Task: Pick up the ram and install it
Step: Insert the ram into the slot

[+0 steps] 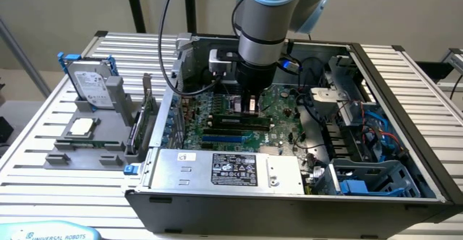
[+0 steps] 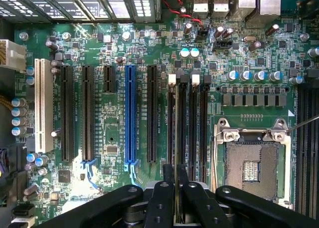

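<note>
Down inside the open PC case (image 1: 405, 115), my gripper (image 2: 177, 198) was pinched nearly shut on the ram (image 2: 177, 138), holding the stick edge-on right over the black memory slots (image 2: 199, 128) beside the empty CPU socket (image 2: 251, 163). My take: keep it dead square to the slot, line up the notch, then press straight down with even force, no rocking. Readable text was thin: a "UNIVERSAL ROBOTS" tag (image 1: 51, 234) at the exterior view's lower left; the power supply (image 1: 224, 169) sticker was too small to read.
</note>
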